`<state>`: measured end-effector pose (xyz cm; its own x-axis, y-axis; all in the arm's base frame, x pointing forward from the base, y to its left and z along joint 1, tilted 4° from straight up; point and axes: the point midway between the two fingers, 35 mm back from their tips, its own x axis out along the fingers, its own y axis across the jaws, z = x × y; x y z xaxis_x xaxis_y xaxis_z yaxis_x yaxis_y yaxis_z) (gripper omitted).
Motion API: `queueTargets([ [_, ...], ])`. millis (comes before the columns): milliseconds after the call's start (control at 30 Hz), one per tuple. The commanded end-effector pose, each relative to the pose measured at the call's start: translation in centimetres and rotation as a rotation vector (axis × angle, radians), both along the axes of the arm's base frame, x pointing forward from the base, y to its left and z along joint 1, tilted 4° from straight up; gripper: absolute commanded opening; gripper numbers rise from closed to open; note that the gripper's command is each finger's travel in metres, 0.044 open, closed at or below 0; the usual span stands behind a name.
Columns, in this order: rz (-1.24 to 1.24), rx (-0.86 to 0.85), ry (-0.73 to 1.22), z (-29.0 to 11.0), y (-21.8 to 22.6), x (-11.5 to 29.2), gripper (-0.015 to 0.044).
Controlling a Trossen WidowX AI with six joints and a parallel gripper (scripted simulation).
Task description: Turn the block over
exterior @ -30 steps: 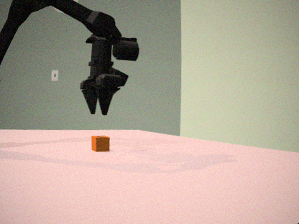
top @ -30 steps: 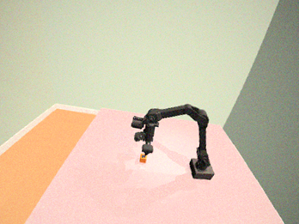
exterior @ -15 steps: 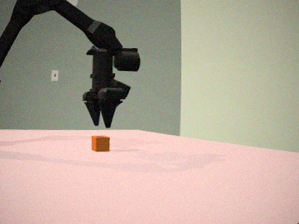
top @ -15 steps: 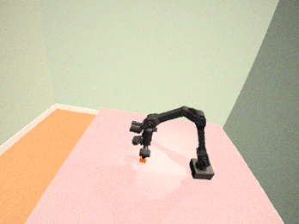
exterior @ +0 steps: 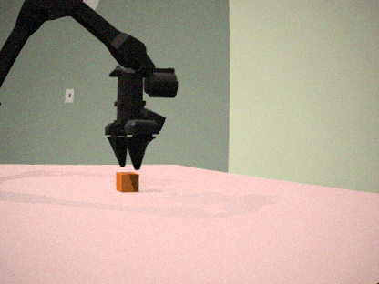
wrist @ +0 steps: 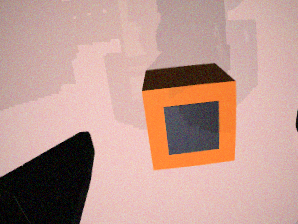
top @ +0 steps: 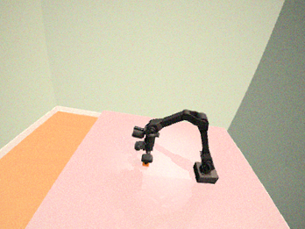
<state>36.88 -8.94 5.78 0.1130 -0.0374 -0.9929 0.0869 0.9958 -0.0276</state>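
Jaws spread wide, empty; gripper (exterior: pixel 130 166) hangs just above the block (exterior: pixel 127 182). Block rests on table (exterior: pixel 255 237), marked side (wrist: pixel 192 127) up.

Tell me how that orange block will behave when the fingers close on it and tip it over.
The orange block looks like a rigid cube with flat faces, so it should grip squarely and not roll. Sitting flat on the pink table, it will probably settle on a face once tipped. The open gripper hangs just above it, holding nothing.

Count: one orange block (exterior: pixel 127 182), one grey-blue square mark (wrist: pixel 192 127) on its top face. One arm (top: pixel 189 116) with one gripper (exterior: pixel 128 167), two fingers (exterior: pixel 137 155), one pink table (exterior: pixel 273 237).
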Motion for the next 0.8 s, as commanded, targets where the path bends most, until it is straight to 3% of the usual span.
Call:
queueTargets([
  [0,-0.005,0.008,0.021,-1.2,0.1,-0.3,0.044],
  [433,-0.005,0.008,0.021,-2.8,0.1,-0.2,0.044],
  [767,-0.005,0.008,0.021,-2.8,0.1,-0.2,0.0197],
])
